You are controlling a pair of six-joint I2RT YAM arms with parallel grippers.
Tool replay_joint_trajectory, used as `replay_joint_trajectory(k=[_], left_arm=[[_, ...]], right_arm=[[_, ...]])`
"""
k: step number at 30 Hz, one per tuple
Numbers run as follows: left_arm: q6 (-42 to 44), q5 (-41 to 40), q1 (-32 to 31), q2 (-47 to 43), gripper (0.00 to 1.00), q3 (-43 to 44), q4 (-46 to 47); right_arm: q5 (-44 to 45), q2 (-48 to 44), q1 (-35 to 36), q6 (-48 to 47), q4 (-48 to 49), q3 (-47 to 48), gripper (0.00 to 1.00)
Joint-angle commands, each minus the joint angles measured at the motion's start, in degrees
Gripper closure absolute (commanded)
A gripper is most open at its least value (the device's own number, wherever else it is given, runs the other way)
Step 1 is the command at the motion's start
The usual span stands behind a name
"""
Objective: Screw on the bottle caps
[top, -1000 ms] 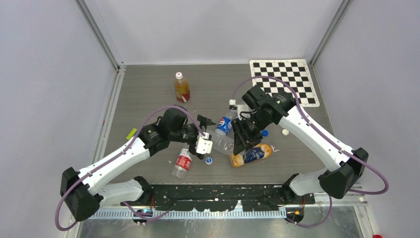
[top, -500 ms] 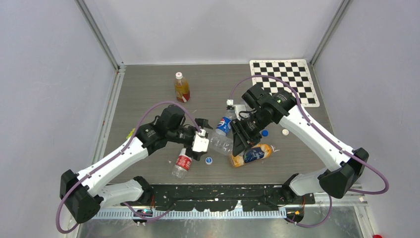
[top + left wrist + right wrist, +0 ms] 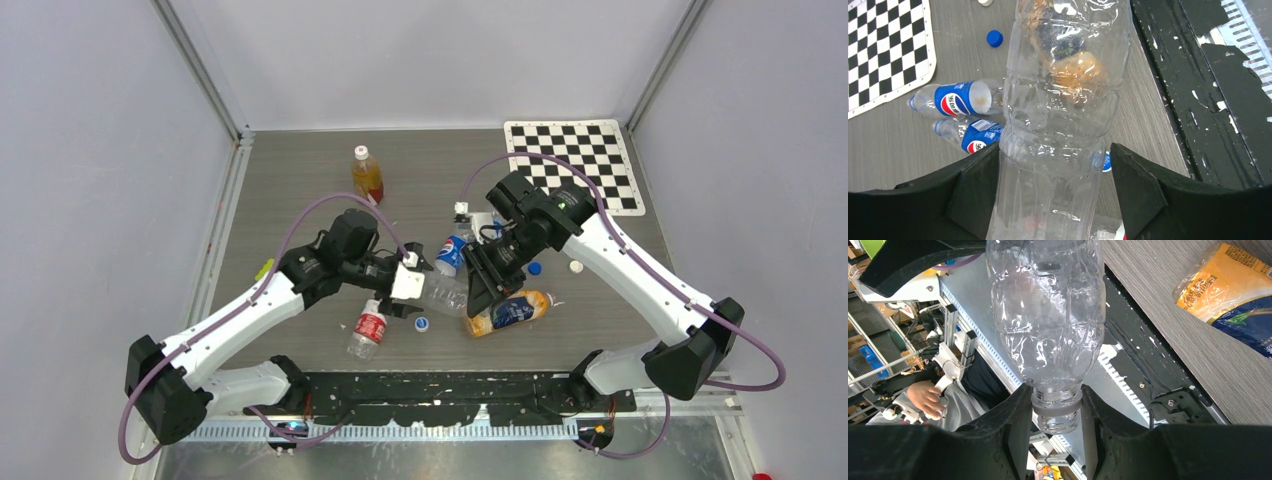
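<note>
Pinching a clear bottle point(image 3: 445, 292) by the neck with the right gripper point(image 3: 1055, 395), sideways, mouth pointing right. Hugging its fat end with the left gripper point(image 3: 1054, 155), maybe squeezing, maybe not. Loose on the table point(image 3: 300, 200): two blue caps point(image 3: 421, 323), one white cap point(image 3: 575, 267).

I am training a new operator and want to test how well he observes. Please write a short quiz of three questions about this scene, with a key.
1. True or false: the right end effector grips the clear bottle by its neck.
2. Which bottle stands upright? A) the orange-drink bottle at the far side; B) the red-label bottle; C) the bottle with the orange and blue label.
3. What colour is the loose cap lying on the table nearest the left end effector?
Key: 1 true; 2 A; 3 blue.
</note>
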Motion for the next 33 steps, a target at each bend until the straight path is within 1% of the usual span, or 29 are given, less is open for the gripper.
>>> replay_joint_trajectory(k=[1, 4, 5, 6, 7, 8, 9, 10, 11, 12, 13, 16, 17, 20, 23, 24, 25, 26, 27, 29, 33], left_arm=[[-3.29, 2.65, 0.18, -0.16, 0.26, 2.11, -0.14], [-4.10, 2.33, 0.18, -0.52, 0.38, 2.07, -0.70], [-4.63, 1.88, 0.18, -0.69, 0.41, 1.97, -0.68], [-5.22, 1.44, 0.18, -1.03, 0.45, 1.88, -0.58], [-6.09, 0.56, 0.18, -1.30, 0.48, 1.74, -0.33], [-7.68, -0.76, 0.26, -1.61, 0.49, 1.41, 0.18], [-9.12, -1.70, 0.29, -1.89, 0.50, 1.07, 0.60], [-10.44, -2.84, 0.39, -2.28, 0.51, 0.67, 1.01], [-11.92, -3.92, 0.50, -2.72, 0.52, 0.08, 1.43], [-13.47, -5.15, 0.61, -3.17, 0.52, -0.50, 1.91], [-15.17, -6.58, 0.70, -3.71, 0.54, -1.25, 2.40], [-18.84, -9.94, 0.79, -5.61, 0.56, -3.36, 2.57], [-20.17, -11.05, 0.80, -6.31, 0.58, -4.16, 2.65], [-25.37, -15.13, 0.80, -8.70, 0.64, -6.48, 2.84], [-33.31, -20.83, 0.80, -11.89, 0.64, -8.39, 3.29], [-36.49, -22.88, 0.80, -12.84, 0.64, -8.89, 3.27], [-39.13, -24.47, 0.80, -13.68, 0.64, -9.26, 2.86], [-42.42, -26.35, 0.75, -14.58, 0.64, -9.61, 2.56], [-44.55, -27.45, 0.79, -15.28, 0.63, -10.09, 2.22], [-47.90, -30.06, 0.80, -16.66, 0.62, -10.76, 1.39], [-54.10, -38.45, 0.80, -18.77, 0.66, -10.62, -0.94]], right_arm=[[-1.63, -0.29, 0.46, -0.50, 2.05, 0.57, 0.99], [-1.32, -0.26, 0.49, -0.47, 2.51, 0.55, 0.98], [-1.12, -0.22, 0.49, -0.46, 2.76, 0.61, 0.90], [-0.56, -0.13, 0.49, -0.46, 2.78, 0.66, 0.85], [0.30, 0.00, 0.49, -0.53, 2.83, 0.74, 0.74], [0.83, 0.04, 0.49, -0.54, 2.87, 0.96, 0.68], [2.23, 0.13, 0.49, -0.50, 2.87, 1.19, 0.59], [3.11, 0.15, 0.44, -0.39, 2.92, 1.67, 0.56], [5.42, 0.05, 0.47, 0.04, 2.99, 1.98, 0.50], [6.68, -0.03, 0.39, 0.36, 3.30, 2.66, 0.48], [9.92, -0.26, 0.40, 1.24, 3.53, 3.00, 0.43], [17.18, -1.16, 0.17, 4.44, 5.97, 4.24, 0.33], [20.76, -1.97, 0.12, 5.24, 6.89, 4.37, 0.31], [25.23, -4.29, 0.12, 9.70, 12.86, 4.01, 0.25], [30.90, -9.30, 0.13, 14.16, 20.38, 0.56, 0.22], [33.04, -10.59, 0.14, 15.35, 24.55, -2.07, 0.18], [34.20, -12.83, 0.14, 15.79, 26.32, -3.36, 0.13], [37.01, -14.86, 0.14, 16.70, 29.42, -6.08, 0.04], [38.04, -15.79, 0.14, 16.95, 30.87, -7.39, 0.02], [39.17, -17.32, 0.14, 17.67, 35.15, -10.67, 0.01], [38.15, -15.72, 0.36, 20.05, 36.49, -13.28, 0.01]])
